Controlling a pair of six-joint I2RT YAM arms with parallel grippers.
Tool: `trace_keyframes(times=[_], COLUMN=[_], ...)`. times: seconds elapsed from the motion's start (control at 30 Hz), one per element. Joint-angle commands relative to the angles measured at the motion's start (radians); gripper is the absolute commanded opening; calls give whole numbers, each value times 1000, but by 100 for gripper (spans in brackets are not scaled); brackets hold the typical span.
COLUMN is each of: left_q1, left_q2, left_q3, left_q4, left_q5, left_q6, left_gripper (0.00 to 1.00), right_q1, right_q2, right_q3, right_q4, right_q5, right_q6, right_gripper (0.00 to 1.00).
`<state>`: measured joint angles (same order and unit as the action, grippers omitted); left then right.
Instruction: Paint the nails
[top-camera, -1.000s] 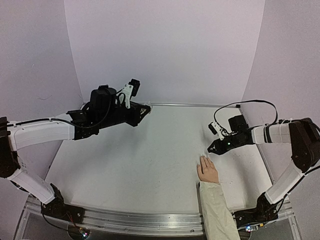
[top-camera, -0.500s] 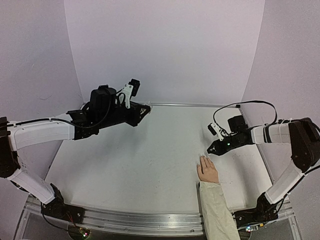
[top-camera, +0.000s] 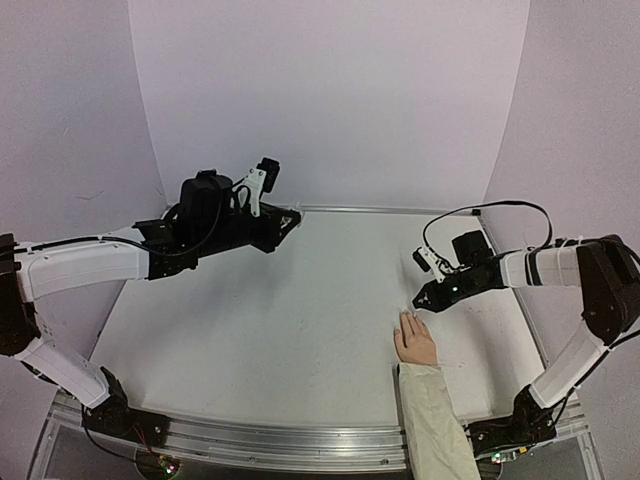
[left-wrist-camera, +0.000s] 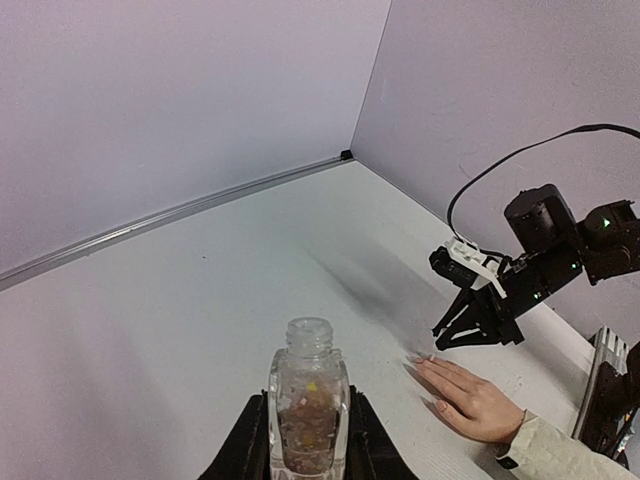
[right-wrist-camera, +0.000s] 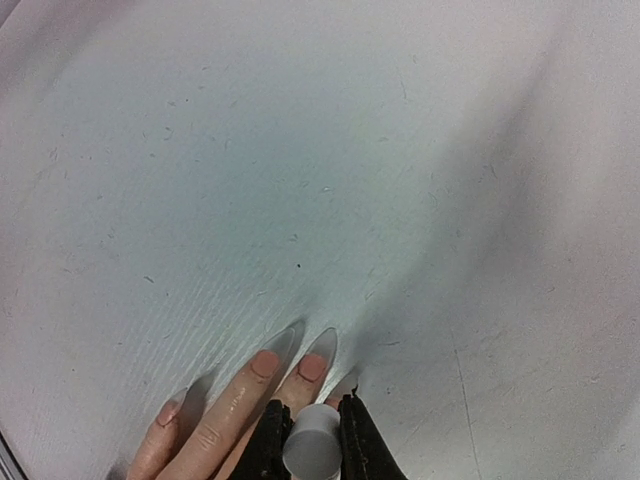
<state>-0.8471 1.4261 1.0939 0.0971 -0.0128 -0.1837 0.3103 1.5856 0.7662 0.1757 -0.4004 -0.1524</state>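
A pale hand (top-camera: 415, 343) in a cream sleeve (top-camera: 432, 420) lies flat at the front right, palm down. Its nails (right-wrist-camera: 265, 363) have pink beds and long clear pointed tips. My right gripper (right-wrist-camera: 312, 432) hovers right over the fingertips, shut on a round white cap (right-wrist-camera: 312, 448). Whatever hangs under the cap is hidden. In the top view the right gripper (top-camera: 418, 300) sits just beyond the nails (top-camera: 407, 315). My left gripper (left-wrist-camera: 308, 440) is raised at the back left, shut on a clear uncapped bottle (left-wrist-camera: 308, 400) with flecked contents. The hand (left-wrist-camera: 478, 402) lies in front of it, to the right.
Lilac walls enclose the white table (top-camera: 280, 320) on three sides. A metal rail (top-camera: 260, 440) runs along the near edge. The left arm (top-camera: 90, 265) reaches over the back left, and a black cable (top-camera: 500, 210) loops above the right wrist.
The right gripper has edged slightly left, closer over the fingertips. The left arm and the hand have not moved.
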Motion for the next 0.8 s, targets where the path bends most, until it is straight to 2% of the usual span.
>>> trace_keyframes(times=[0.0,0.3,0.77], left_q1=[5,5,7], left_q2=[-10,-11,-10], left_q3=[49,49,50], left_q4=[28,28,28], left_q5=[-14,-16,-21], left_q6=[7,12,15], left_gripper=[0,0,0], right_q1=[11,18,26], right_q2=[13,9,35], right_q3=[41,38,46], right_q4=[-42,-36,-21], right_q5=[13,76,58], right_q6=[-3,11,5], right_gripper=[0,0,0])
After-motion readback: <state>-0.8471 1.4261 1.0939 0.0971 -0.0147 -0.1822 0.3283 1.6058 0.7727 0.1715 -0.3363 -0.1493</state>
